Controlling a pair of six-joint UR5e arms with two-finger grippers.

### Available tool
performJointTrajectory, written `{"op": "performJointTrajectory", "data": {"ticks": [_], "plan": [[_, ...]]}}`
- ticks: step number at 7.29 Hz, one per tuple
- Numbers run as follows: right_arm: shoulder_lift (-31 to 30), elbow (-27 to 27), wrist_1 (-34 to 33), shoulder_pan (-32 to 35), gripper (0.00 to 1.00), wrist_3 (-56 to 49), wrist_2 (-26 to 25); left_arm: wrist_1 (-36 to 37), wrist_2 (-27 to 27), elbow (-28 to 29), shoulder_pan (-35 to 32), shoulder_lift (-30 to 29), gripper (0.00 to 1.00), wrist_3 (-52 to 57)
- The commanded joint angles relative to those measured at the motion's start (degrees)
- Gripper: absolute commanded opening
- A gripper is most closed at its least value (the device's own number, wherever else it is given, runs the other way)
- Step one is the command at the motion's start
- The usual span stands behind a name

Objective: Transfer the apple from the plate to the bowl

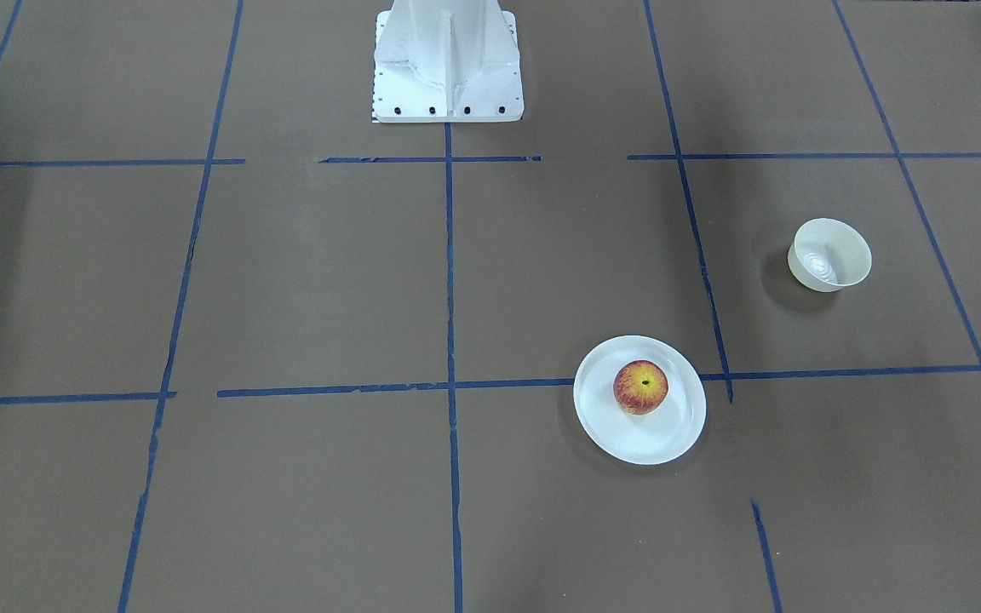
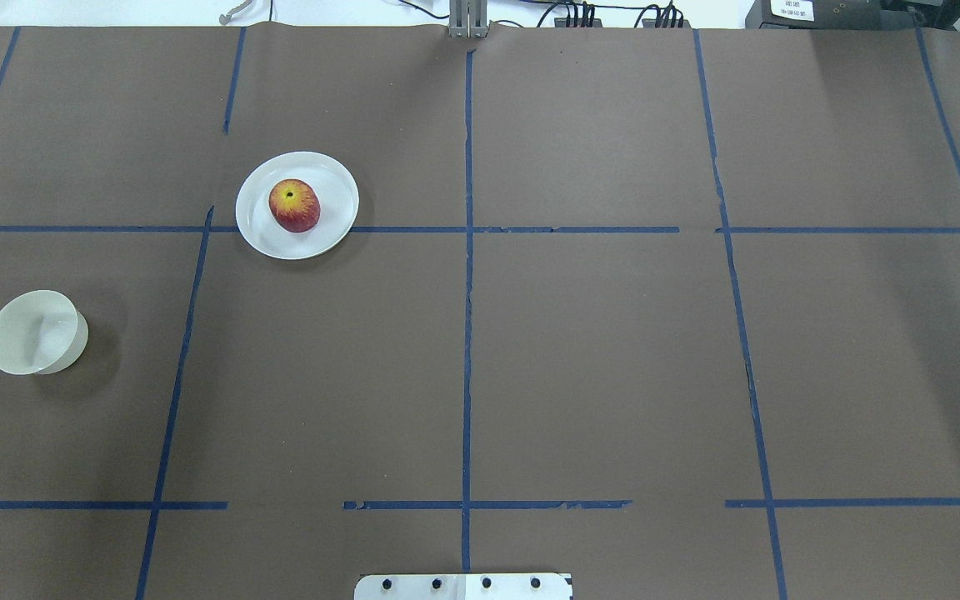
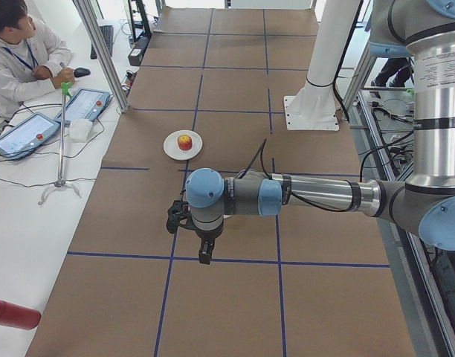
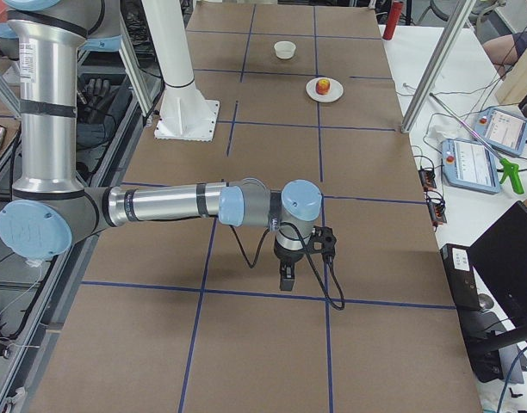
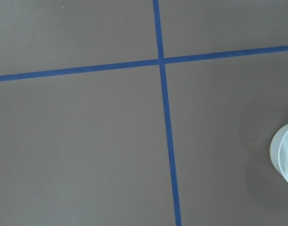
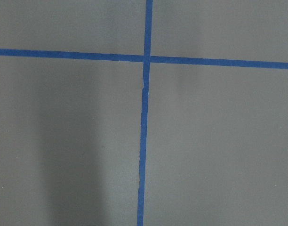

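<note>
Brown table [image 2: 597, 350] gridded with blue tape [image 2: 467, 333]; an operator [image 3: 23, 56] sits at a side desk. The apple [image 2: 294, 205] rests on the plate [image 2: 334, 179], left of centre on the far side; the bowl [image 2: 37, 332] stands apart, nearer. Left gripper [image 3: 205, 257] and right gripper [image 4: 286, 281] hang pointing down from level forearms, closure impossible to tell.

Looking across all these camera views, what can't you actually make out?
- Left gripper: shows only in the exterior left view, side-on, so how far it is open cannot be told.
- Right gripper: shows only in the exterior right view, so the same doubt applies.
- Bowl: the right edge of the left wrist view cuts most of it off.
- Apple and plate: too small in the exterior right view for any detail.
</note>
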Motion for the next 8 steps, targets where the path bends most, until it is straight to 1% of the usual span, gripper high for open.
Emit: {"op": "performJointTrajectory", "data": {"ticks": [1,2,3,4,5,6,7,8], "plan": [[0.0,0.09,0.0,0.0,1.0,0.02,0.0,-1.45,-0.31,-5.22,7.68,-1.7,1.0,-13.62],[0.0,0.0,0.0,0.0,1.0,0.02,0.0,-1.45,-0.4,-8.47,12.79,-3.54,1.0,-21.8],[0.0,0.0,0.0,0.0,1.0,0.02,0.0,-1.28,-0.4,-9.55,16.67,-7.91,1.0,-30.76],[0.0,0.0,0.0,0.0,1.0,0.02,0.0,-1.11,-0.05,-9.56,22.45,-13.79,1.0,-40.33],[0.0,0.09,0.0,0.0,1.0,0.02,0.0,-1.02,0.22,-7.91,29.73,-18.8,1.0,-48.43],[0.0,0.0,0.0,0.0,1.0,0.02,0.0,-1.19,3.18,-5.28,37.03,-24.07,1.0,-56.26],[0.0,0.09,0.0,0.0,1.0,0.02,0.0,-1.54,8.34,0.4,40.5,-30.48,1.0,-60.69],[0.0,0.09,0.09,0.0,1.0,0.02,0.0,-3.28,9.0,6.99,41.84,-35.5,1.0,-62.21]]}}
